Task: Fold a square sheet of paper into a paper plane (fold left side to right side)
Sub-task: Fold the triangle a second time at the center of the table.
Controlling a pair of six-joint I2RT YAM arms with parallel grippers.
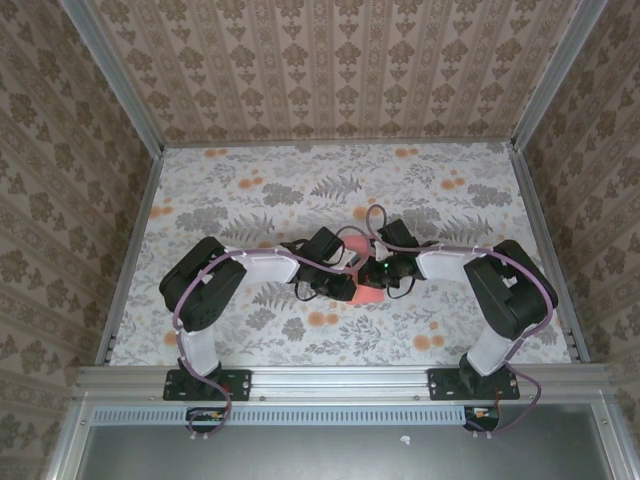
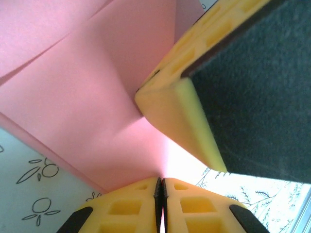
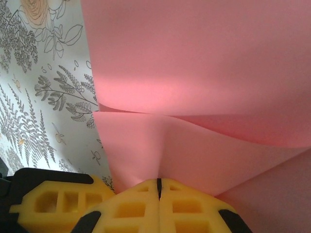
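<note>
Left gripper (image 2: 161, 194) slightly open on square sheet of paper (image 2: 97, 107); right gripper (image 3: 158, 191) pinching it.

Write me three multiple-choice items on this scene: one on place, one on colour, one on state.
1. Where on the flower-patterned table is the thin salmon-pink paper sheet? A middle; B far left corner; C near rail.
2. What colour are the right hand's fingers? A blue; B yellow; C white.
3. How is the left hand? A wide open; B slightly open on the sheet; C shut on nothing.
1A, it lies mid-table between both hands; 2B, yellow foam shows; 3B, fingers are slightly apart at the pink paper.
</note>
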